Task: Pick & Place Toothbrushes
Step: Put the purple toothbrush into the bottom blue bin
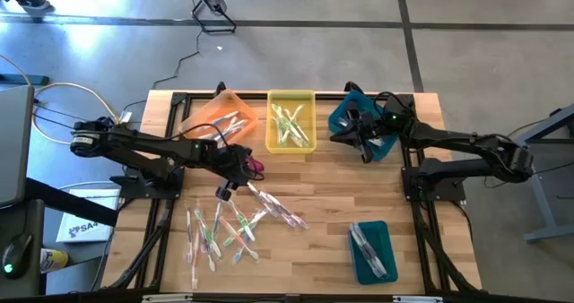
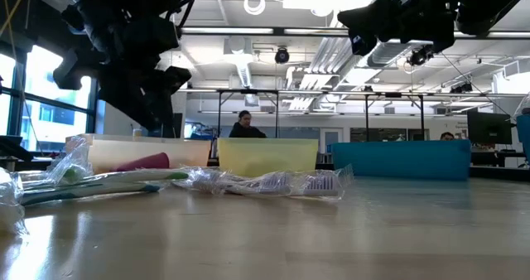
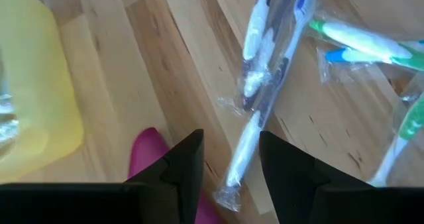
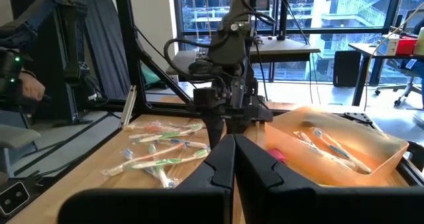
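Observation:
Several toothbrushes [image 1: 224, 231], some in clear wrappers [image 1: 280, 210], lie loose on the wooden table, left of its middle. My left gripper [image 1: 224, 194] hangs open just above them, pointing steeply down. In the left wrist view its fingers [image 3: 189, 168] stand on either side of one wrapped toothbrush's handle end [image 3: 242, 151], apart from it; that toothbrush lies flat on the table. A magenta lump [image 3: 149, 151] lies beside one finger. My right gripper [image 4: 235, 159] is shut on nothing and held level over a teal bin [image 1: 345, 119] at the far right.
An orange bin [image 1: 215, 119] and a yellow bin [image 1: 291, 121], both holding toothbrushes, stand along the far edge. A second teal bin [image 1: 372, 249] with wrapped toothbrushes lies near the front right. Bare wood shows between the pile and that bin. People sit in the room behind.

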Tool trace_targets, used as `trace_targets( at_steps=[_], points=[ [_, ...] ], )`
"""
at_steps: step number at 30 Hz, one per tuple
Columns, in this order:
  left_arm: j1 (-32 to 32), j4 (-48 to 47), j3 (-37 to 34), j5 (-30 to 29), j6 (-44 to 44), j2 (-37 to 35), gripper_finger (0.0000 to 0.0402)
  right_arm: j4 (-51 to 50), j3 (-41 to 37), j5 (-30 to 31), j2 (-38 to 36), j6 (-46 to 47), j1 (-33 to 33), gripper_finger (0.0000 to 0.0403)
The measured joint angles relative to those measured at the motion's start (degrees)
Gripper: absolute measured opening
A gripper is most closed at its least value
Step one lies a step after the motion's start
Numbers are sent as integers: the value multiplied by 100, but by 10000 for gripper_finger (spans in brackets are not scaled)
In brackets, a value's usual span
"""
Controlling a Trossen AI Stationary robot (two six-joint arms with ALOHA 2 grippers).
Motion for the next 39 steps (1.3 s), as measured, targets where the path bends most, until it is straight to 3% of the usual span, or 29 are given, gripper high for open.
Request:
trace_targets(
  at_steps=[14, 29, 39],
  points=[
    [-269, 627, -13, 430, -188, 1335, 141, -7, 0, 1, 0, 2, 1, 2],
    [-257, 622, -12, 74, -305, 1507, 141, -132, 2, 1, 0, 17, -1, 2],
    [-258, 685, 5, 155, -431, 1653, 129, -315, 2, 1, 0, 4, 1, 3]
  ],
)
